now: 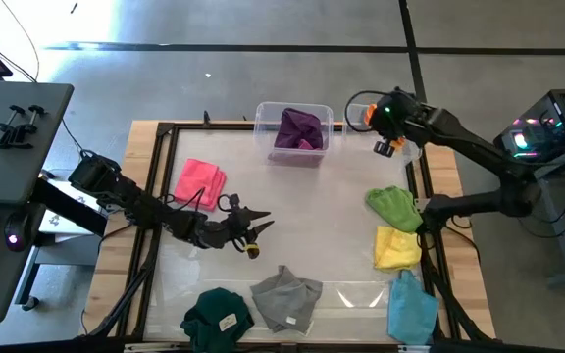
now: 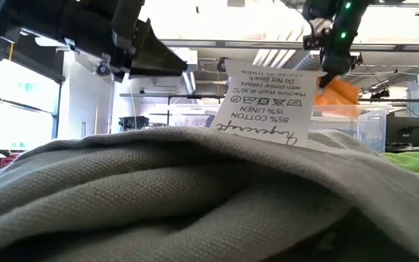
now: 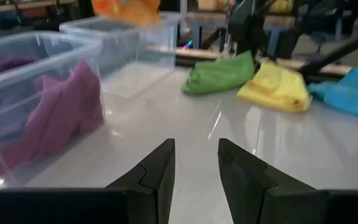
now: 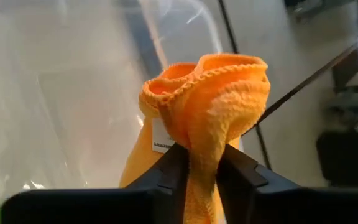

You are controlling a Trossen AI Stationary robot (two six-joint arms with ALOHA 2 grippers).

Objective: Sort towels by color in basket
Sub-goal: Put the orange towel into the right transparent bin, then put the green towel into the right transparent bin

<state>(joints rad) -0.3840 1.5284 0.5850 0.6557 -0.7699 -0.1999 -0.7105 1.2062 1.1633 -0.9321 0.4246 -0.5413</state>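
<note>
My right gripper (image 4: 196,167) is shut on an orange towel (image 1: 360,115) at the table's far right, above a clear bin (image 2: 358,120). A second clear bin (image 1: 297,147) at the far middle holds a purple towel (image 1: 299,127). My left gripper (image 3: 196,168) hovers open over the table's middle with nothing between its fingers. Lying on the table are a pink towel (image 1: 201,181), a light green towel (image 1: 393,206), a yellow towel (image 1: 397,247), a light blue towel (image 1: 412,306), a grey towel (image 1: 287,299) and a dark green towel (image 1: 217,314). My right gripper pinches a bunched fold of the orange towel (image 4: 194,146) between its two fingers, several layers gathered together. A ruffled bunch (image 4: 207,87) sticks out past the fingertips. The rest hangs slack below the gripper (image 2: 337,93), lifted clear of the table.
A dark frame (image 1: 160,186) runs round the white work surface. The grey towel (image 2: 195,196), its care label standing up, fills the foreground of the low view. Bare surface lies between the pink towel and the light green one.
</note>
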